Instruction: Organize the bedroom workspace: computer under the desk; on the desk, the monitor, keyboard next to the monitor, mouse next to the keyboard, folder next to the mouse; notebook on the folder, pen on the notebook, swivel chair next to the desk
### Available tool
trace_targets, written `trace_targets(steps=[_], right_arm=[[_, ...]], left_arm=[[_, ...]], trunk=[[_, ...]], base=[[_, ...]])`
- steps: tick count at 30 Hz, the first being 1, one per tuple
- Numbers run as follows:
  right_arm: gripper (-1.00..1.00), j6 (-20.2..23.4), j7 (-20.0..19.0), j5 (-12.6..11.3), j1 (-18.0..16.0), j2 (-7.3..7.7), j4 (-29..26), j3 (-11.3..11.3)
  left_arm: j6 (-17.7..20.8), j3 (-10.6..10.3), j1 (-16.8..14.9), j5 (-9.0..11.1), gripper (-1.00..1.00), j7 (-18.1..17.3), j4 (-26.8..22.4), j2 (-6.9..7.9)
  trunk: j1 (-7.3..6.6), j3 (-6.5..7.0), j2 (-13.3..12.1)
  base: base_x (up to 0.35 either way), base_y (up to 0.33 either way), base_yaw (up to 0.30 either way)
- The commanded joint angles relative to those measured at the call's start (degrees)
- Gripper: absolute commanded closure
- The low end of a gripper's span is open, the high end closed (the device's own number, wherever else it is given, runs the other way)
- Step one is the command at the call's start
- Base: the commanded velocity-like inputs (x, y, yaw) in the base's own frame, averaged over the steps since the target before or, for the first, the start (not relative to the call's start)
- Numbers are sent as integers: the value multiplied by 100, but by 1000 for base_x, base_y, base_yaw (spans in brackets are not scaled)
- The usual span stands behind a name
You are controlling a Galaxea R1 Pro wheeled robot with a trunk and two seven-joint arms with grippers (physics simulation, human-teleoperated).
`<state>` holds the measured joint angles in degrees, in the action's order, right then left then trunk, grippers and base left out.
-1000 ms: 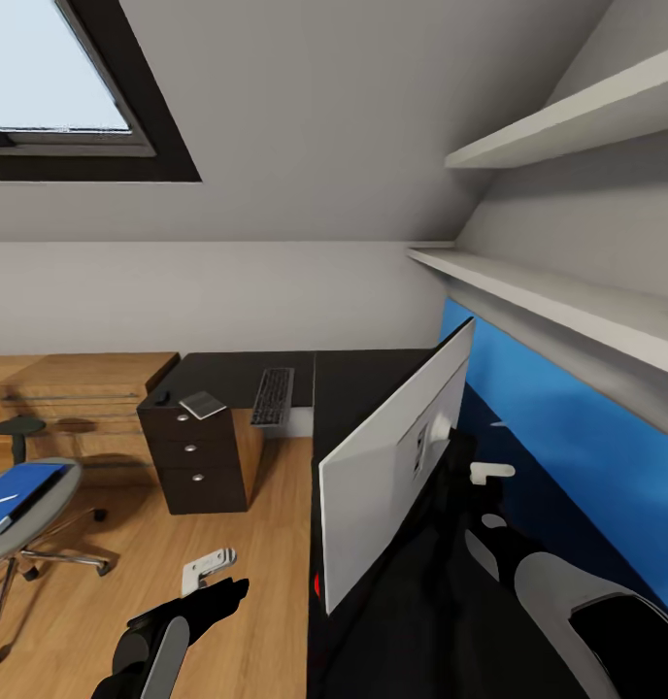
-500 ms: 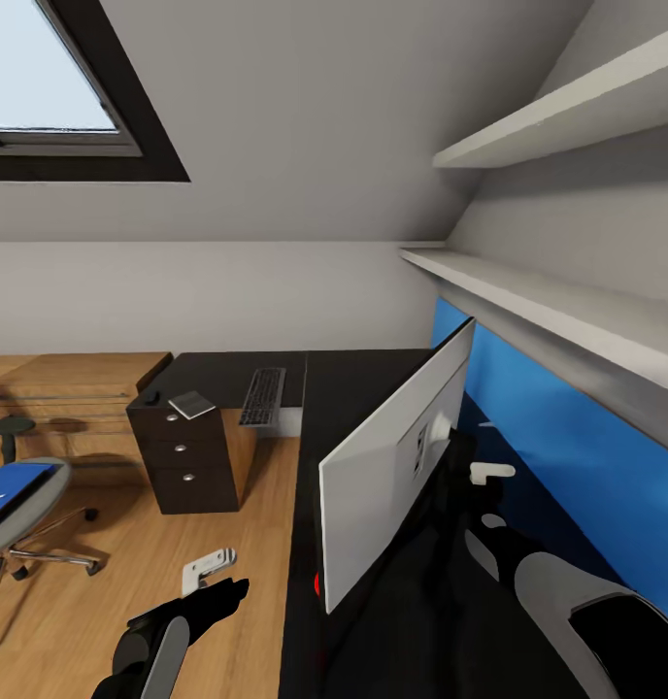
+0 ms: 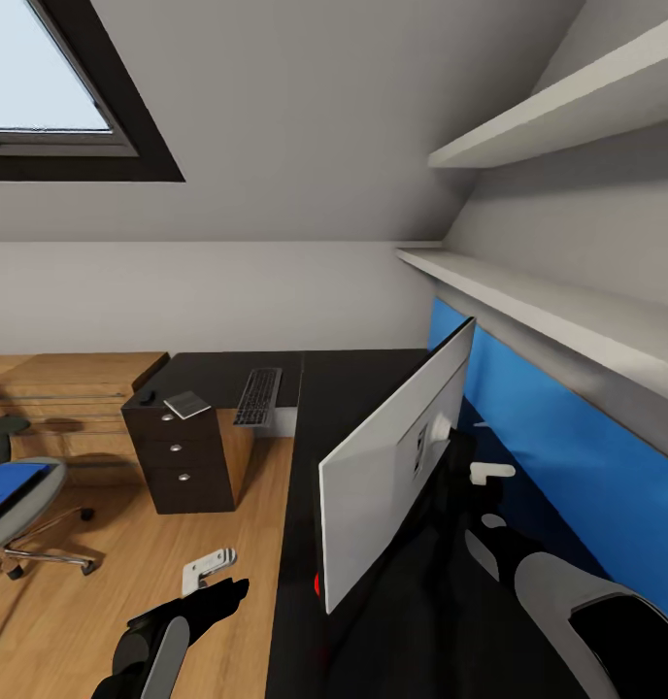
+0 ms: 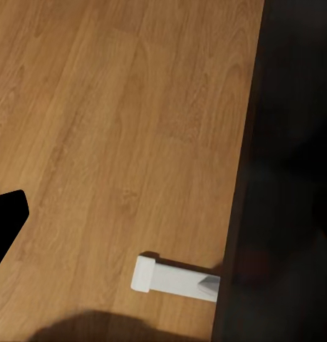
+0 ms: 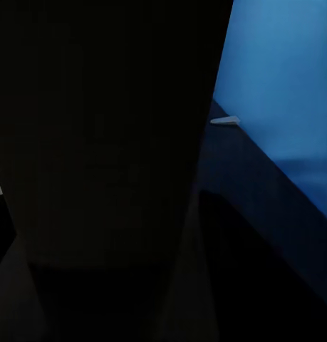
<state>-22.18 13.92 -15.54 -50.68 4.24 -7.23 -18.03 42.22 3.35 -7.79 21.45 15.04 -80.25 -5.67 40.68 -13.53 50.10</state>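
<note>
One monitor [image 3: 392, 466] is held by right end effector [image 3: 491, 473].

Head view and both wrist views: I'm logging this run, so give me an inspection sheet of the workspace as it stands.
Surface: desk, glossy black top, blue back panel.
Job's things: monitor held in the right gripper over the desk, white back to the camera; keyboard on the far wing; notebook on the drawer unit; folder on the swivel chair seat.
Clutter: small dark object beside the notebook.
Grippers: left gripper over the wood floor, jaw state unclear; right gripper holding the monitor.
Cables: nothing seen.
Surroundings: skylight, wall shelves, low wood cabinet.
</note>
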Motion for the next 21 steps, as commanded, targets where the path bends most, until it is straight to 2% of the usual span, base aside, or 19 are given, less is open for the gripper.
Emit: trace_targets(steps=[1, 7, 14, 15, 21], right_arm=[[100, -50, 41, -169, -3, 6, 46, -289], [100, -50, 41, -169, -3, 4, 46, -289], [100, -50, 41, -164, -3, 6, 46, -289], [100, -50, 41, -161, -3, 6, 46, -289], [100, -50, 41, -98, -3, 6, 46, -289]], left_arm=[[23, 8, -4, 61, -100, 43, -8, -4], [10, 47, -4, 53, -100, 57, -10, -4], [0, 560, -4, 44, -100, 14, -49, -4], [-3, 715, -4, 44, -100, -6, -58, -4], [1, 760, -4, 36, -100, -1, -61, -4]], trunk=[[1, -9, 5], [1, -9, 5], [1, -9, 5], [1, -9, 5], [1, -9, 5]], base=[[0, -3, 0], [0, -1, 0], [0, 0, 0], [0, -6, 0], [0, -148, 0]])
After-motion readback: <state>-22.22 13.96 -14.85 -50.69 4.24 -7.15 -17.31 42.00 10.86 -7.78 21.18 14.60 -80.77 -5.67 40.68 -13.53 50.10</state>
